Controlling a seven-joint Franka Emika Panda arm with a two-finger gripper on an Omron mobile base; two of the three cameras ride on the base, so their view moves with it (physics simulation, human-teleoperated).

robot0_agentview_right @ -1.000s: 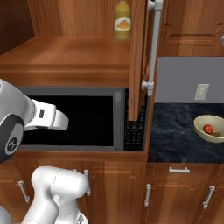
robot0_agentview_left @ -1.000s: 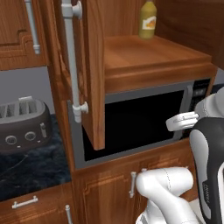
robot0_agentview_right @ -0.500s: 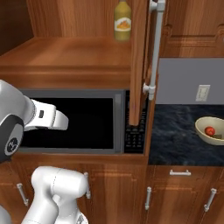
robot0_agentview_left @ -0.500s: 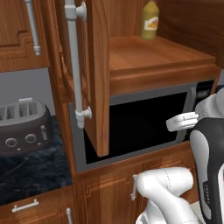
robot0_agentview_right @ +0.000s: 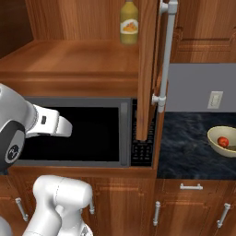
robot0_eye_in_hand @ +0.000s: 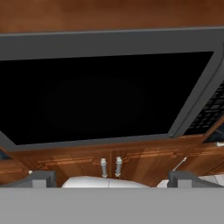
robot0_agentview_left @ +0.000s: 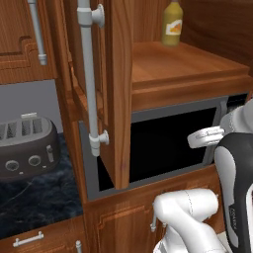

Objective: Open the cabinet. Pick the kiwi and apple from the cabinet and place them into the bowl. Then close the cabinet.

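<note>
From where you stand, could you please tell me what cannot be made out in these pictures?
- Kiwi: cannot be made out in full; the bowl is cut off by the right base view's edge, with just part of the kiwi visible beside the apple.
- Cabinet shelf: its left part is hidden behind the open door in the left base view.
- End effector: the fingertips barely clear the hand view's bottom edge, standing wide apart.
- Yellow bottle: label too small to read.

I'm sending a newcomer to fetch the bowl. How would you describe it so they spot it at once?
Start at the built-in black microwave and move right, past the open cabinet door, along the dark marbled counter. The bowl sits at the far right below a wall outlet. It is the pale cream round dish holding a small red apple.
</note>
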